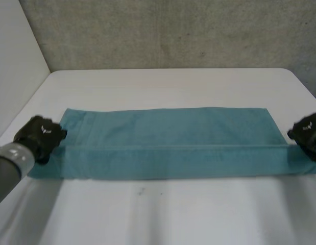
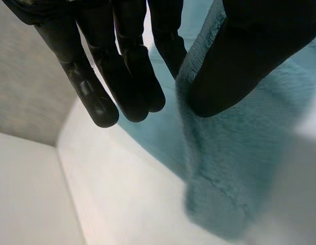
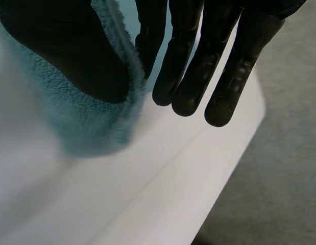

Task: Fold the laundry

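A teal towel (image 1: pixel 168 140) lies across the white table (image 1: pixel 168 214), with its near part held up off the table between my hands. My left hand (image 1: pixel 41 137) is at the towel's left end. In the left wrist view its thumb (image 2: pixel 234 66) presses the towel's edge (image 2: pixel 234 168) against the straight fingers (image 2: pixel 127 76). My right hand (image 1: pixel 307 133) is at the right end. There the thumb (image 3: pixel 71 51) pinches the towel's edge (image 3: pixel 86 122) against the fingers (image 3: pixel 198 66).
A white side panel (image 1: pixel 15 61) stands along the table's left. A grey wall (image 1: pixel 173 30) rises behind the far edge. Bare tabletop lies in front of and behind the towel. Past the right hand, the table edge (image 3: pixel 219 168) drops to grey floor.
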You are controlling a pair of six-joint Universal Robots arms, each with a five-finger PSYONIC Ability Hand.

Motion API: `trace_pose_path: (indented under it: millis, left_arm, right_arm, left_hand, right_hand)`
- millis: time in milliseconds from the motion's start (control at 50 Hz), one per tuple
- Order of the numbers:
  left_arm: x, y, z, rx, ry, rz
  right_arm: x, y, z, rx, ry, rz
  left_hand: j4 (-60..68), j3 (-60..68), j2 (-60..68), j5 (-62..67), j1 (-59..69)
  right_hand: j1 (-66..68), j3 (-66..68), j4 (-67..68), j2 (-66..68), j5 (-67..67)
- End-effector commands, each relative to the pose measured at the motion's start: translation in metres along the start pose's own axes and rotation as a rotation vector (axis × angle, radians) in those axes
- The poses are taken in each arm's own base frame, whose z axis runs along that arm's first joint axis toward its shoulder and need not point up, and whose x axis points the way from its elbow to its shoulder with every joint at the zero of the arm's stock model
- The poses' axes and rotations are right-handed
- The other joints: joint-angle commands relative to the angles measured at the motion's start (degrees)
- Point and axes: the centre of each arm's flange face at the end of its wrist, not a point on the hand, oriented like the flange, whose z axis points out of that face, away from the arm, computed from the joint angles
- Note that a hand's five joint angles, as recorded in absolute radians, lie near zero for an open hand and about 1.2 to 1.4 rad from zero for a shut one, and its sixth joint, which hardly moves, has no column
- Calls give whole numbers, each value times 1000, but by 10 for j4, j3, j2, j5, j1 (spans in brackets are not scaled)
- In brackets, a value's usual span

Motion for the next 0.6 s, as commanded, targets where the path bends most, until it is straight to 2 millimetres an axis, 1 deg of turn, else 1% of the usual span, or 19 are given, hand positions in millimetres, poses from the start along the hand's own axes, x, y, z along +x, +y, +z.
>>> trace_pose_path:
  millis: [20,60,80,140,160,180,220,240,280,300,340,360,380,460,480,520,560,580,600]
  left_arm:
    - [11,-11,81,161,-81,50]
    - [11,-13,95,187,-104,58]
    - [9,-15,109,206,-128,65]
    - [10,-18,127,236,-152,69]
    - [9,-20,139,253,-169,74]
    - [8,-21,144,261,-179,76]
    - [5,-22,155,274,-202,78]
    - [1,-23,164,286,-225,82]
    - [0,-24,172,302,-240,85]
    - [-2,-25,175,312,-251,88]
    - [-5,-28,183,348,-292,92]
    - [-6,-29,186,362,-309,93]
    - [-6,-29,188,373,-322,95]
    - [-4,-28,195,423,-369,105]
    - [-2,-29,196,442,-380,111]
    - [2,-31,196,460,-382,115]
    - [7,-30,196,469,-380,117]
    - [9,-30,195,471,-377,117]
    - [10,-30,194,470,-374,118]
  right_arm:
    - [-7,-33,55,137,108,70]
    - [-6,-37,65,137,140,70]
    - [-5,-40,77,136,174,73]
    - [-2,-44,97,143,227,72]
    - [-2,-46,102,151,242,73]
    - [-3,-48,107,162,253,73]
    - [-5,-57,124,209,295,67]
    - [-6,-58,128,218,304,67]
    - [-5,-61,136,238,327,64]
    - [-7,-61,144,245,341,63]
    - [-11,-60,152,253,349,66]
    - [-11,-60,152,253,349,66]
    - [-16,-64,159,274,362,64]
    - [-20,-71,164,301,390,64]
    - [-20,-71,165,299,397,64]
    - [-19,-71,166,297,408,68]
    - [-18,-70,166,290,418,76]
    - [-17,-70,166,285,426,79]
    - [-16,-70,166,280,432,81]
  left_hand:
    - [114,116,112,146,147]
    - [114,116,112,146,147]
    - [114,116,112,146,147]
    - [114,116,112,146,147]
    - [114,116,112,146,147]
    - [114,116,112,146,147]
    - [114,116,112,146,147]
    - [114,116,112,146,147]
    - [114,116,112,146,147]
    - [114,116,112,146,147]
    - [114,116,112,146,147]
    - [114,116,112,146,147]
    - [114,116,112,146,147]
    - [114,116,112,146,147]
    - [114,116,112,146,147]
    - [114,116,112,146,147]
    - [108,109,105,140,140]
    - [-64,-62,-66,-32,-31]
    - [-277,-276,-280,-245,-245]
  right_hand:
    - [241,120,115,121,132]
    - [241,120,115,121,132]
    - [241,120,115,121,132]
    - [241,120,115,121,132]
    - [241,120,115,121,132]
    - [241,120,115,121,132]
    - [241,120,115,121,132]
    - [241,120,115,121,132]
    - [241,120,115,121,132]
    - [241,120,115,121,132]
    - [241,120,115,121,132]
    - [241,120,115,121,132]
    - [241,120,115,121,132]
    - [241,120,115,121,132]
    - [179,57,52,59,70]
    - [114,-7,-12,-6,5]
    - [-120,-242,-247,-240,-229]
    - [-266,-388,-393,-386,-375]
    - [-398,-519,-524,-518,-507]
